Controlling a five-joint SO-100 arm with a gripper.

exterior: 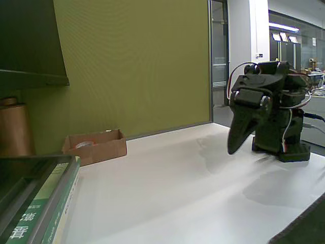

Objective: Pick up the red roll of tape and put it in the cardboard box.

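Note:
The cardboard box (104,148) sits on the white table at the left, against the green wall. Just above its front wall, inside it, peeks the reddish rim of the red roll of tape (85,145), mostly hidden by the wall. My black arm is folded up at the far right of the table. Its gripper (234,147) points down and hangs a little above the tabletop, far from the box. The fingers read as one tapered dark shape with no gap and nothing between them.
A tall brown cylinder (13,130) stands at the left edge under a dark shelf (28,46). Green-spined books (48,203) lie at the bottom left. The table's edge (304,213) cuts across the lower right corner.

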